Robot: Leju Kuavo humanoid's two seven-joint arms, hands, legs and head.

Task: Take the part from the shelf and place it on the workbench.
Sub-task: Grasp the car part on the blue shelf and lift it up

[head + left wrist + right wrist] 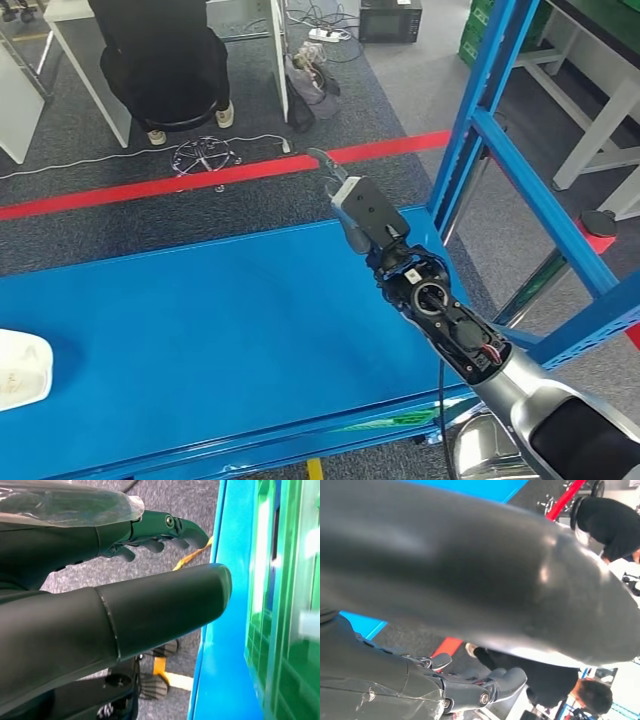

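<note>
The likeliest candidate for the part is a pale white object at the lower left edge of the head view, lying flat on the blue surface; it is cut off by the frame and too featureless to name with confidence, so that reading is a guess. Neither hand is near it. The right hand reaches out over the far right end of the blue surface, in the centre of the frame, well apart from the white object, its fingers stretched forward and spread with nothing between them. The left hand, seen from its own wrist camera, has thumb and fingers likewise apart and empty, beside the blue edge and near a green crate standing on it. The blue shelf frame rises at the right of the head view; no part can be seen on it from here. A person in black sits at a white desk in the upper left, beyond a red floor line. Judged from this, nothing is being carried: if the white object is the part and the blue surface is the workbench, the placing looks done; otherwise the pick is not yet made.
</note>
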